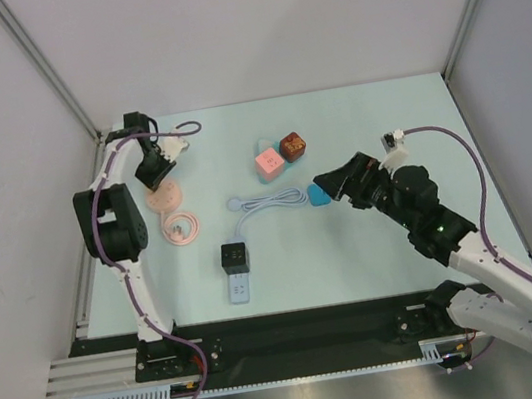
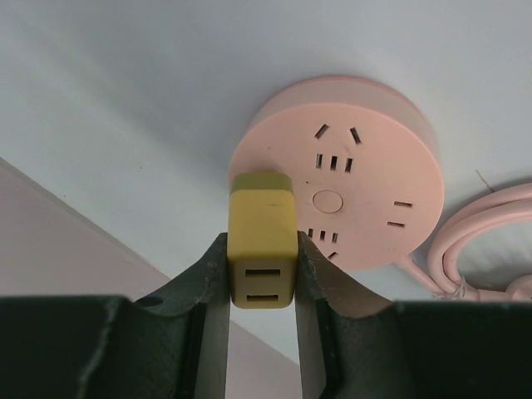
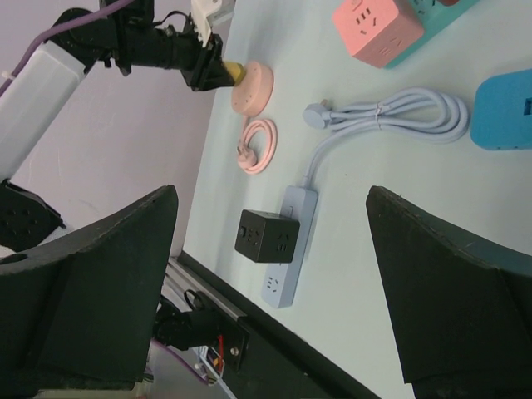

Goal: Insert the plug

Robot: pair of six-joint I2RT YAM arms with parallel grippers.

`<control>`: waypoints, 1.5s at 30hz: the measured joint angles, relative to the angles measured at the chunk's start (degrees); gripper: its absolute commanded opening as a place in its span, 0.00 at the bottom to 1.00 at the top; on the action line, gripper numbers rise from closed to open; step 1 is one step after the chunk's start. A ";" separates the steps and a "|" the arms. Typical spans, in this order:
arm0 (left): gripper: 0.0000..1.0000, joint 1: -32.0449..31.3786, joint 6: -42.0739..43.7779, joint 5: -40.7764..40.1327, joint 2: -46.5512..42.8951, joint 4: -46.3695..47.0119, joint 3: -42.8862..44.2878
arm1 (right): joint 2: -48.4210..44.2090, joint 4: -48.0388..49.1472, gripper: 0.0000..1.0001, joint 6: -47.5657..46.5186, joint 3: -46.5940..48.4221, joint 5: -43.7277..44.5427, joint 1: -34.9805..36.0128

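Yellow plug (image 2: 263,249) is pinched between the left gripper's (image 1: 153,172) jaws by its flat sides. It sits at the rim of the pink round socket (image 2: 357,183), near the desk's (image 1: 404,238) far-left corner. Can't tell if it touches, and the prongs are hidden.

The socket's pink cable (image 1: 182,228) is coiled just beside it on the near side. Mid-desk, a black cube (image 1: 235,256) sits on a power strip (image 1: 239,287) by the near edge.

Right gripper (image 3: 270,195) has its jaws spread wide and holds nothing. It's near a blue block (image 1: 318,194), well apart from the socket.

Risks:
- The plug looks lined up with the two-slot set near the rim. A push from here likely seats the prongs.
- Nothing pins the socket, so side load could make it slide or tip.
- An off-axis push could twist the plug in the jaws.
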 measured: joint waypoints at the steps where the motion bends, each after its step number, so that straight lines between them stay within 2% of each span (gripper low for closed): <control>1: 0.00 0.00 0.09 0.02 -0.22 0.31 -0.42 | -0.22 -0.42 1.00 -0.28 0.24 0.31 0.70; 3: 0.00 0.02 0.42 0.00 -0.66 1.05 -1.31 | -0.76 -1.42 1.00 -1.31 0.85 1.07 1.97; 5: 0.07 0.00 0.46 0.00 -0.85 1.44 -1.66 | -1.51 -2.47 1.00 -2.49 1.73 1.90 3.15; 7: 0.24 0.00 0.39 -0.28 -0.90 1.60 -1.73 | -2.43 -2.78 1.00 -3.91 2.71 3.04 4.02; 9: 0.34 0.00 0.31 -0.98 -0.87 1.70 -1.60 | -3.19 -3.23 1.00 -4.96 3.45 4.04 4.55; 10: 0.43 0.00 0.15 -1.20 -0.85 1.70 -1.51 | -3.54 -3.37 1.00 -5.42 3.65 4.57 4.68; 14: 0.45 0.39 0.04 -4.17 0.17 2.21 -3.02 | -4.00 -3.98 1.00 -6.60 3.72 5.97 4.81; 20: 0.49 1.66 -0.13 -4.24 -1.25 1.55 -4.72 | -4.02 -3.91 1.00 -6.62 3.69 6.34 4.42; 23: 0.52 1.97 -0.13 -2.51 -2.03 1.70 -5.49 | -4.02 -3.91 1.00 -6.58 3.69 5.95 3.58; 24: 0.56 2.05 -0.20 -1.95 -2.29 1.70 -5.73 | -4.04 -3.91 1.00 -6.54 3.69 5.81 3.10; 36: 0.59 2.32 -2.71 2.99 -7.26 2.86 -12.31 | -7.50 -4.42 1.00 -5.97 3.61 4.85 -1.84; 38: 0.60 2.32 -3.52 3.54 -8.09 2.80 -13.35 | -8.20 -5.05 1.00 -5.92 3.61 4.55 -2.38; 39: 0.66 2.32 -3.96 3.78 -8.46 2.82 -13.86 | -8.50 -5.35 1.00 -5.92 3.61 4.48 -2.69; 40: 0.68 2.32 -4.31 4.04 -8.83 2.82 -14.29 | -8.79 -5.64 1.00 -5.92 3.61 4.39 -2.91; 45: 0.68 2.32 -6.10 5.44 -11.58 2.84 -17.20 | -10.40 -6.36 1.00 -5.51 3.61 3.98 -3.58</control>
